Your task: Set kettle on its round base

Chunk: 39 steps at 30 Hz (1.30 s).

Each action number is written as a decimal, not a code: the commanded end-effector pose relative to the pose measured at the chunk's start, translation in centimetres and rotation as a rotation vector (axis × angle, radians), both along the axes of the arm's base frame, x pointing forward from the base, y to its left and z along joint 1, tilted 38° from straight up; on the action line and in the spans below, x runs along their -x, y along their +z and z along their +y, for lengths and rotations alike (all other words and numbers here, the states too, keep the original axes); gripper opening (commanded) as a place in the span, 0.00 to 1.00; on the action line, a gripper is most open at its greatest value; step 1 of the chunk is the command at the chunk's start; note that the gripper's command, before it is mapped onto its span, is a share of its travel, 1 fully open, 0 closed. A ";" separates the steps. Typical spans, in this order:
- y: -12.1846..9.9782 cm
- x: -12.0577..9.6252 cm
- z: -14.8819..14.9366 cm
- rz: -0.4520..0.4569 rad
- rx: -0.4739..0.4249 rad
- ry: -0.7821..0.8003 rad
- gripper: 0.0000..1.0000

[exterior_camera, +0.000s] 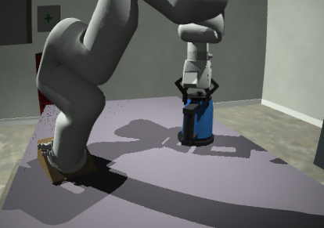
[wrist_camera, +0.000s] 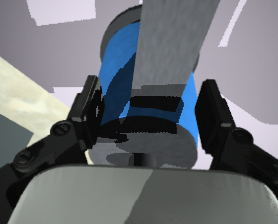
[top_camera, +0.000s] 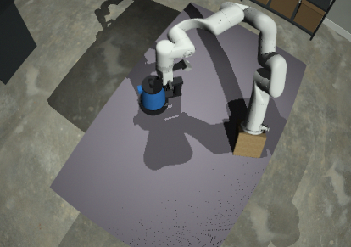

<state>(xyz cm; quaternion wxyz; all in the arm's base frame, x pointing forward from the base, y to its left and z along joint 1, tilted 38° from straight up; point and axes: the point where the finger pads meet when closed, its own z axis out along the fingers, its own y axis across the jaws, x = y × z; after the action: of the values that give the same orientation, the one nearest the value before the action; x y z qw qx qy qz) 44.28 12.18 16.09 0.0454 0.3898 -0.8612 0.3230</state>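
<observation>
Blue kettle (exterior_camera: pixel 203 118), upright on its dark base (exterior_camera: pixel 196 140) mid-table (seating looks done), gripper (exterior_camera: pixel 196 94) spread apart astride the handle (exterior_camera: pixel 190 124), gripping nothing; remaining: arm retreat only.

The grey tabletop (top_camera: pixel 127 169) is being occupied by a dark round base (exterior_camera: pixel 196 141), on which the blue kettle (exterior_camera: pixel 203 118) is being carried, and by the arm's brown pedestal (top_camera: pixel 249 147) well apart.
</observation>
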 end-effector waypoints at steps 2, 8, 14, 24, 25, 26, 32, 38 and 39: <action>0.1 -0.1 0.2 -0.003 -0.002 0.003 0.81; 0.1 -0.1 0.2 -0.003 -0.002 0.003 0.81; 0.3 0.0 0.4 -0.003 -0.002 0.003 0.81; 5.1 1.1 3.9 -0.003 -0.002 0.003 0.81; 5.9 1.2 4.5 -0.003 -0.002 0.003 0.81; 6.5 1.4 5.0 -0.003 -0.002 0.003 0.81; 9.4 2.0 7.1 -0.003 -0.002 0.003 0.81; 12.1 2.7 9.2 -0.003 -0.002 0.003 0.81; 12.4 2.7 9.4 -0.003 -0.002 0.003 0.81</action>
<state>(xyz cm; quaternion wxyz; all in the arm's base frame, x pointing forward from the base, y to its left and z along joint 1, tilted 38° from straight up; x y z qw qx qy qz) 41.82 20.38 26.88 0.0411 0.3919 -0.8612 0.3212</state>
